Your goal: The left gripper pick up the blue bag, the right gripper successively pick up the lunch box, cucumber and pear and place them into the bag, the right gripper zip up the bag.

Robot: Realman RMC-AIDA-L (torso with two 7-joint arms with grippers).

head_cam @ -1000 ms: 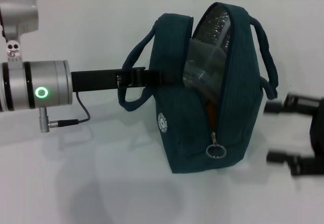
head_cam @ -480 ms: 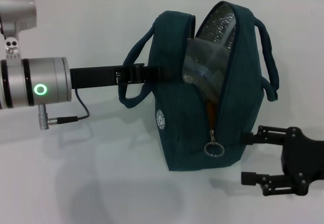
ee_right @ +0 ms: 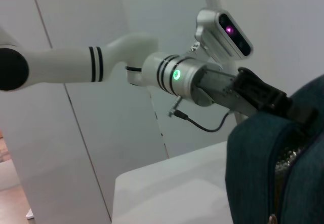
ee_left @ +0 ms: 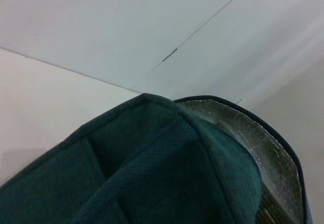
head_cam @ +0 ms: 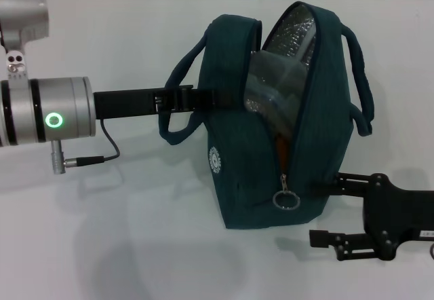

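The left gripper (head_cam: 220, 100) is clamped on the upright blue bag's (head_cam: 319, 130) left side to steady it, while the right gripper (head_cam: 325, 208), fingers apart and empty, sits near-right beside the zipper pull (head_cam: 286, 200), likely for zipping.

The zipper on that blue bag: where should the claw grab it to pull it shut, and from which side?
Probably the metal ring pull, hanging at the low end of the open zipper on the blue bag. It dangles free and faces forward, so the right gripper, open just beside it, could come in from the robot's right and pinch the ring. The left gripper steadies the bag.
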